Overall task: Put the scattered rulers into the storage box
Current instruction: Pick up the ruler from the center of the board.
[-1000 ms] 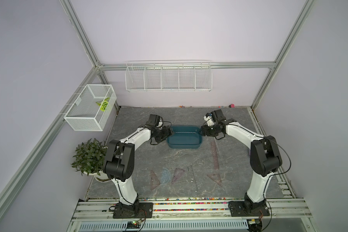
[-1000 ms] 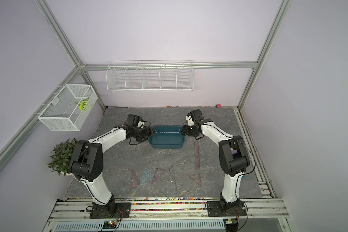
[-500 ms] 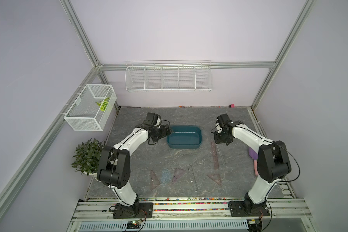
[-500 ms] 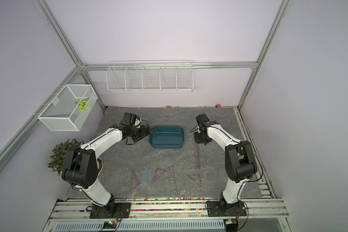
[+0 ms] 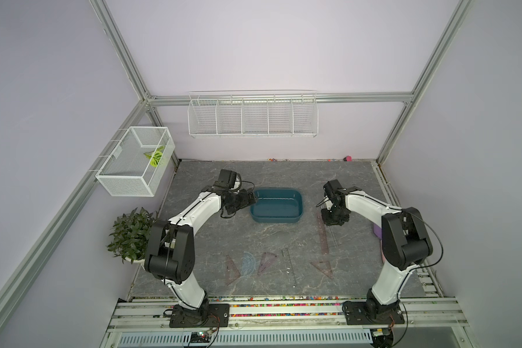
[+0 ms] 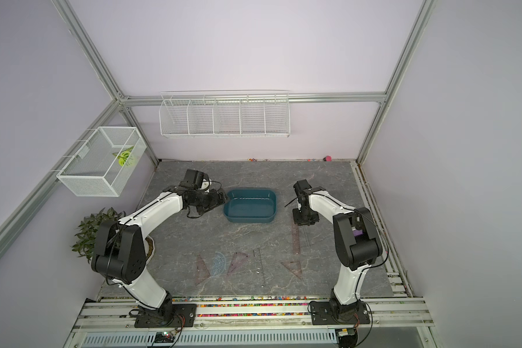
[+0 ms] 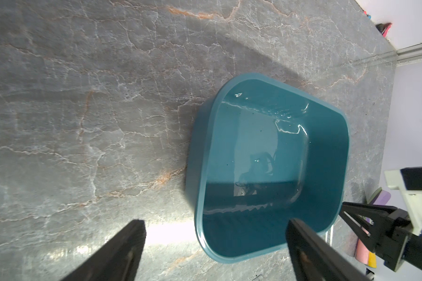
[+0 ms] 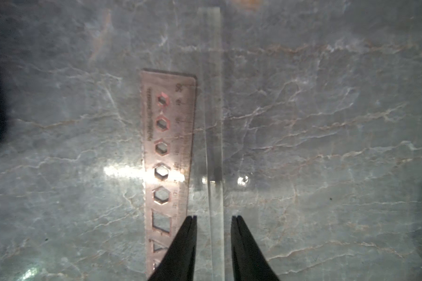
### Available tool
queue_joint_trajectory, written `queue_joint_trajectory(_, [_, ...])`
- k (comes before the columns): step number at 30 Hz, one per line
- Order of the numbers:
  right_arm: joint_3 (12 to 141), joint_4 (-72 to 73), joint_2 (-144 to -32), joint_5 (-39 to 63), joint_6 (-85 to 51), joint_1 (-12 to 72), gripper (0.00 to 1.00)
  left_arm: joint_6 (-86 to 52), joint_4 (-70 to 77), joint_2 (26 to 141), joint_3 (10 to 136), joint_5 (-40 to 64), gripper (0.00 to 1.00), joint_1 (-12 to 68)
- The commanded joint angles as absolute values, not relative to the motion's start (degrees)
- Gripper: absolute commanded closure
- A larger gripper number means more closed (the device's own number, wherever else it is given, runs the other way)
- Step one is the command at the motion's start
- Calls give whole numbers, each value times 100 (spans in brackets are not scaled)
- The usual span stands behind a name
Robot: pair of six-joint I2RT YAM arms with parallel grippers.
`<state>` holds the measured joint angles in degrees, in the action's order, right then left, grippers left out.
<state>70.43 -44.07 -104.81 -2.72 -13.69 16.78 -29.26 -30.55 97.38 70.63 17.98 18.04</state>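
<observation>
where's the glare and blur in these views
Right wrist view: soft and dim, with a bright glare band across the smoky brown ruler. Left wrist view: the storage box is sharp with shiny highlights, the near fingers blurred. Top views: evenly lit, crisp.

teal storage box, brown ruler, grey marbled table

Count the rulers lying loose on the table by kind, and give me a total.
Straight rulers: 3, the smoky brown ruler, the clear ruler beside it, the clear ruler near the front
Triangles: 3, left triangle, middle triangle, right triangle
Protractor: 1
Total: 7
</observation>
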Motion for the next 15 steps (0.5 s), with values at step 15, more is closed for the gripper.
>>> queue_joint_trajectory(15, [6823,-4245,-10814,-287,-1397,1661,75,-2861,-3017,9687,7104,1836,4,1786])
